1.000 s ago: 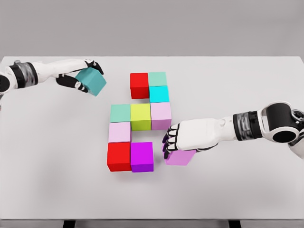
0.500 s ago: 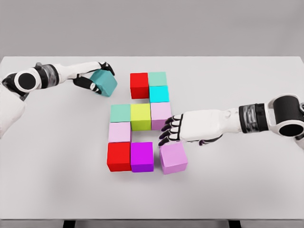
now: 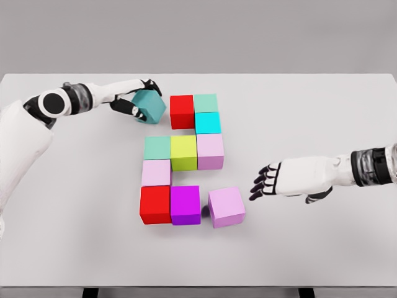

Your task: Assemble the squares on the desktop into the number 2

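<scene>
A teal cube (image 3: 149, 106) is gripped by the left hand (image 3: 138, 101) at ten o'clock, just beside the red cube (image 3: 182, 112). The right hand (image 3: 279, 180), fingers spread, is held at three o'clock of the pink cube (image 3: 226, 207) on the surface (image 3: 322, 124).

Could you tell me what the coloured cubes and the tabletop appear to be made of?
Teal cube and magenta cube: flat, matte colour, no grain, possibly painted wood or plastic. Table: plain matte off-white, likely laminate. A simulator render leaves both open.

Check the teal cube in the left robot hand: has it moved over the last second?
Yes. The teal cube, held by the left robot hand, has travelled rightward across the white table and now sits just left of the upper red cube.
</scene>
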`<control>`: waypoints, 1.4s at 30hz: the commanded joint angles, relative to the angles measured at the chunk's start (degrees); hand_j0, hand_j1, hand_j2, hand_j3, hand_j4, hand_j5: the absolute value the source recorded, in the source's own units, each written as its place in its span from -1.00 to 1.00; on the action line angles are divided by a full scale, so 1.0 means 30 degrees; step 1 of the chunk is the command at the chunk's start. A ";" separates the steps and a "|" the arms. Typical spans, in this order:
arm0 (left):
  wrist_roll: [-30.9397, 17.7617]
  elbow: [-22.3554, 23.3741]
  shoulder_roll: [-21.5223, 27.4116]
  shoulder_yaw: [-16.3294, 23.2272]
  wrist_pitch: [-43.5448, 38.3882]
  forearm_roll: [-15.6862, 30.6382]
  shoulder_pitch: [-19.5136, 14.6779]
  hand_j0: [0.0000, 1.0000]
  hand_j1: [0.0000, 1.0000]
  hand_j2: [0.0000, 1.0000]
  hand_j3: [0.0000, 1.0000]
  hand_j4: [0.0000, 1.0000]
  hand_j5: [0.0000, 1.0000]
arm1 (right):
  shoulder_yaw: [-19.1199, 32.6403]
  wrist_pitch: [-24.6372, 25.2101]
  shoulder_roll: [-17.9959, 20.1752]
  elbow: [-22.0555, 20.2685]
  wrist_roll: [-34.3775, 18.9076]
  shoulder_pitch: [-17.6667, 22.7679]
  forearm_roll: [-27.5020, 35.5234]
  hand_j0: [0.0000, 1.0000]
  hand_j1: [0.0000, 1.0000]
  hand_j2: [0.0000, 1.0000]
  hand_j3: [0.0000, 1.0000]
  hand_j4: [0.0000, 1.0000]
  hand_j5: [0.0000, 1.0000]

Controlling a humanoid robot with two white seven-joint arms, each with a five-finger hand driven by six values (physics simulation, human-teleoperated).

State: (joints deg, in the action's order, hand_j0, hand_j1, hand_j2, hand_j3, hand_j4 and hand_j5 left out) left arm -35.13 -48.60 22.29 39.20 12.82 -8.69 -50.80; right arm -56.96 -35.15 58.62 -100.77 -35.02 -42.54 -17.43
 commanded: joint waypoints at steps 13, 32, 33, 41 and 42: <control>0.0043 0.0087 -0.0164 -0.0060 0.0062 0.0142 0.0029 -0.03 -0.03 -0.03 -0.03 -0.03 -0.03 | -0.1550 0.0049 -0.0967 -0.0042 0.0007 -0.0117 0.0097 1.00 1.00 1.00 1.00 1.00 1.00; 0.2305 0.1113 -0.0926 -0.0060 -0.0962 0.0112 -0.0029 0.06 0.06 0.06 0.06 0.06 0.06 | -0.1667 0.0049 -0.1377 -0.0013 0.0007 -0.0879 0.0127 1.00 1.00 1.00 1.00 1.00 1.00; 0.2423 0.1347 -0.0926 -0.0060 -0.0962 0.0142 -0.0029 -0.01 -0.01 -0.01 -0.01 -0.01 -0.01 | -0.1667 0.0049 -0.1290 0.0016 0.0007 -0.0879 0.0127 1.00 1.00 1.00 1.00 1.00 1.00; 0.2511 0.1142 -0.1248 -0.0265 -0.0904 0.0142 0.0117 -0.02 -0.02 -0.02 -0.02 -0.02 -0.02 | 0.1496 0.0049 -0.0557 0.1422 0.0007 -0.1260 0.0273 1.00 1.00 1.00 1.00 1.00 1.00; 0.2511 0.1142 -0.1248 -0.0265 -0.0904 0.0142 0.0117 -0.01 -0.01 -0.01 -0.01 -0.01 -0.01 | 0.1555 0.0049 -0.0528 0.1598 0.0007 -0.1260 0.0419 1.00 1.00 1.00 1.00 1.00 1.00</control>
State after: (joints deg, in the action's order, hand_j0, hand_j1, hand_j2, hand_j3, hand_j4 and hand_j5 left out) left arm -27.71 -45.01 18.63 38.45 10.11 -8.28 -50.45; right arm -54.74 -35.13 56.60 -97.46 -35.02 -46.32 -16.82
